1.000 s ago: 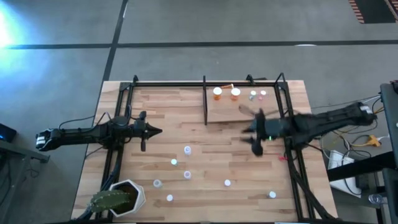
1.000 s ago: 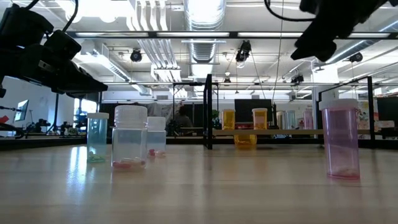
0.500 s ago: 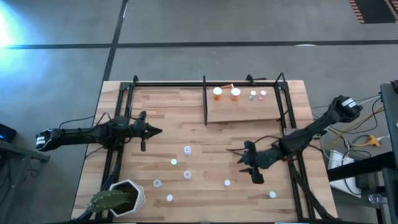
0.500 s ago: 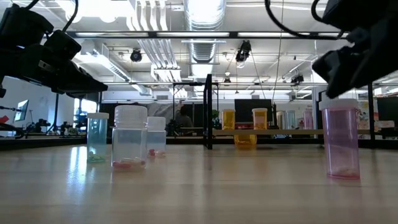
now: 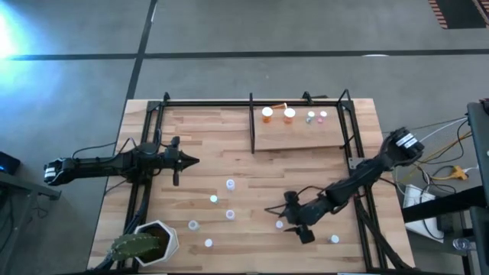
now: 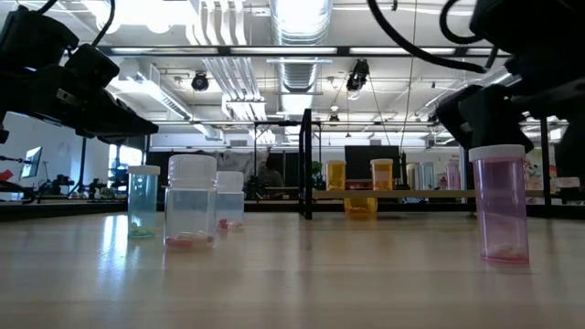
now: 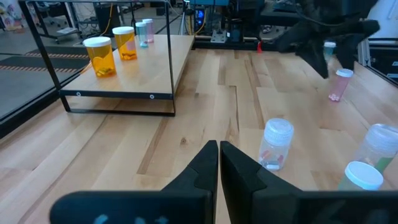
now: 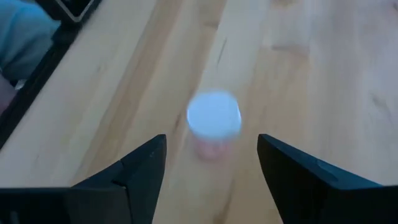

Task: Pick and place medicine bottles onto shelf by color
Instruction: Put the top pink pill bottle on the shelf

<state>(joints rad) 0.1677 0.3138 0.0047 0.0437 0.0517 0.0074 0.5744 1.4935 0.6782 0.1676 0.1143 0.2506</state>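
Observation:
The shelf [image 5: 299, 134] stands at the table's far right and carries two orange bottles [image 5: 267, 114] and two small ones [image 5: 316, 116]. Several small white-capped bottles [image 5: 229, 198] stand loose on the tabletop. My right gripper [image 5: 286, 218] is open and hovers just above a pink bottle with a white cap [image 8: 214, 118], a finger on either side of it without touching. In the low view this pink bottle [image 6: 499, 206] stands upright on its base under the gripper [image 6: 484, 110]. My left gripper [image 5: 187, 160] is shut and waits at the table's left, over nothing.
A white pot with a cactus [image 5: 149, 241] sits at the near left corner. Black frame rods [image 5: 252, 122] run along the far edge and both sides. One more bottle [image 5: 335, 239] stands near the right gripper; others [image 7: 275, 143] stand ahead of the left gripper.
My right gripper has swung away from the shelf toward the table's near edge and somewhat left, coming down until it hangs over the pink bottle. No bottle has moved.

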